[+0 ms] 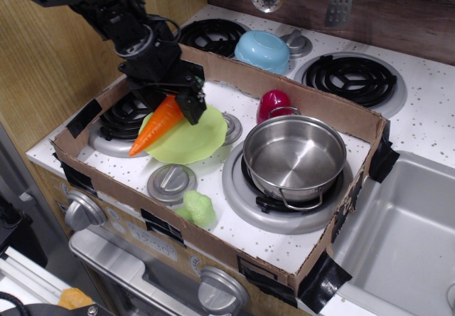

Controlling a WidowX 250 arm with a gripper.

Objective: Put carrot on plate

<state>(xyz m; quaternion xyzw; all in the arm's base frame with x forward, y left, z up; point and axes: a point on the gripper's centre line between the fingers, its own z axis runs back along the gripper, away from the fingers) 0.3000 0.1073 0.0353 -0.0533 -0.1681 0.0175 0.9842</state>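
Note:
The orange toy carrot (154,126) hangs slanted with its tip down to the left, over the left part of the lime-green plate (190,138). My black gripper (175,102) is shut on the carrot's thick top end, above the plate's back part. The carrot's green top is hidden by the fingers. The plate lies on the stove top between the left burner and the steel pot (294,158). I cannot tell whether the carrot's tip touches the plate.
A cardboard wall (284,87) rings the stove top. A pale green lumpy toy (197,208) lies near the front edge. A silver knob (171,181) sits in front of the plate. A dark red object (272,104) is behind the pot. A light blue bowl (263,50) stands at the back.

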